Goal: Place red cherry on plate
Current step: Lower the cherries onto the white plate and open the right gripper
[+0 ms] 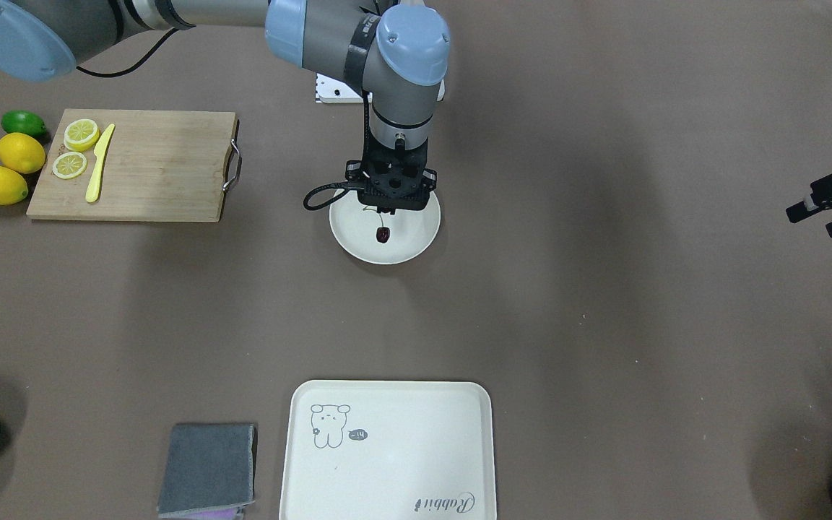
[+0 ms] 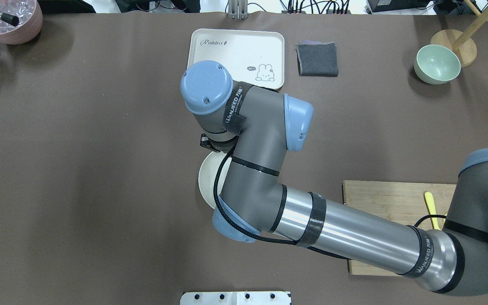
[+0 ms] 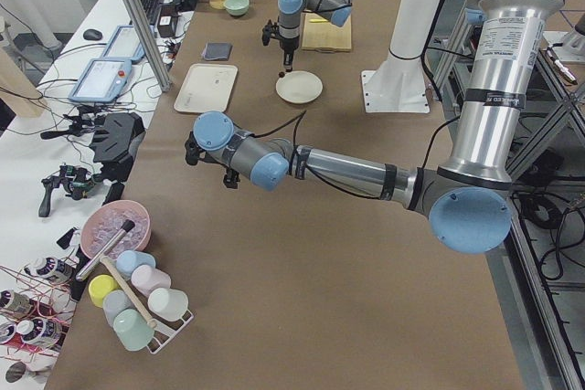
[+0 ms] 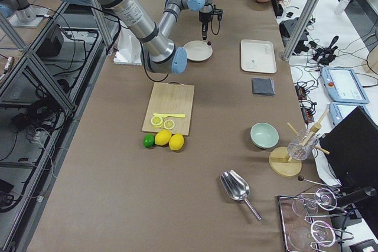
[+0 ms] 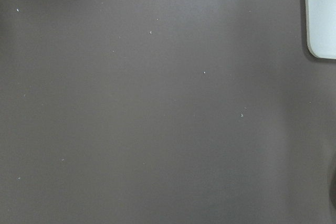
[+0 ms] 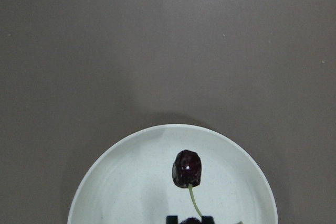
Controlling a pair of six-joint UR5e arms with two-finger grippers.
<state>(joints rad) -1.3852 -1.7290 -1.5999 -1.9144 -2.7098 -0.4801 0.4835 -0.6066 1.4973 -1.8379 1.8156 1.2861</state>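
Brown table [image 1: 604,325] below, the right gripper [image 1: 385,211] points straight down over the plate [image 1: 416,242], jaws pinched on the red cherry [image 1: 383,235] dangling just above it; the left gripper [image 1: 813,218] hovers aside, jaws parted.

Right arm [image 2: 265,169] overhangs the plate [image 2: 209,180] — tray [image 2: 210,59] beyond.

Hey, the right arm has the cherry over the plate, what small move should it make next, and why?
Probably ease the right gripper straight down a little. It seems shut on the fruit, and the red cherry hangs over the plate, apparently a bit above it in the side views, so lowering before letting go should stop it bouncing or rolling off.
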